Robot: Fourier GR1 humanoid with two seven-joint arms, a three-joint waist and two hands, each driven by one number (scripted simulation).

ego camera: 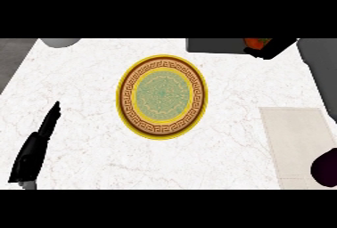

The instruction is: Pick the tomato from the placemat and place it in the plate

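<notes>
Left hand [36, 147] sits at the lower left of the head view, black, slim, seen edge-on, its fingers [54, 111] stretched straight and held together, pointing up the counter [79, 89]; they curl round nothing and carry nothing, just lying over bare marble. Over at the top right, the right hand [269, 48] shows only as a dark blocky shape cut by the frame's upper edge, and tucked in against it is a patch of red-orange with a touch of green, the tomato [255, 42]. It looks to be in that hand's grasp, well above the placemat, but how the fingers there sit I cannot tell, they are hidden in the dark mass. Moving outward: the plate [162, 94] lies in the middle of the counter, round, glossy, yellow at the rim, then a brown band with a key-pattern border, and a pale green centre with a fine medallion design. Nothing rests on it. Right of it and lower, apart from the plate, the placemat [296, 147] is a flat pale beige rectangle, matte like cloth. A dark purple rounded object [326, 167] overlaps its lower right corner, partly cut by the edge. The counter is white marble with faint veins
</notes>
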